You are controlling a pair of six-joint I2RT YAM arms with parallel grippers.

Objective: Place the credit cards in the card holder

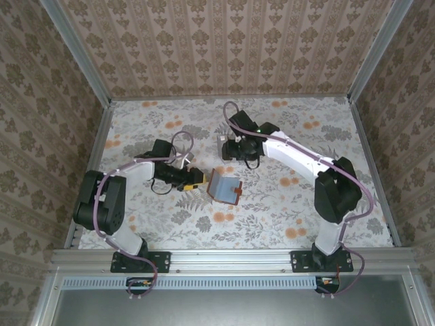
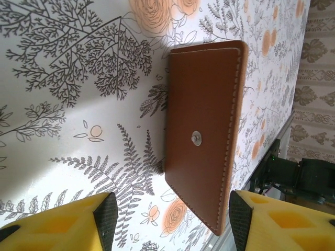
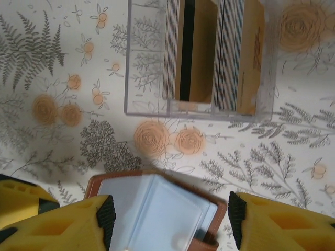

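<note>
A white tablecloth printed with grey ferns and orange roses covers the table, a clear plastic box with three compartments stands on it, beige damask wallpaper lines the surrounding walls, and an aluminium rail runs along the near edge.

We find the card holder sitting part open mid-table, just ahead of the left gripper, whose spread fingers have bare cloth between them. Between the holder and the clear box of upright cards we see a narrow free strip. The right arm crosses the far right, and wallpapered walls close three sides. The near-right and far-left cloth lies open.
</note>
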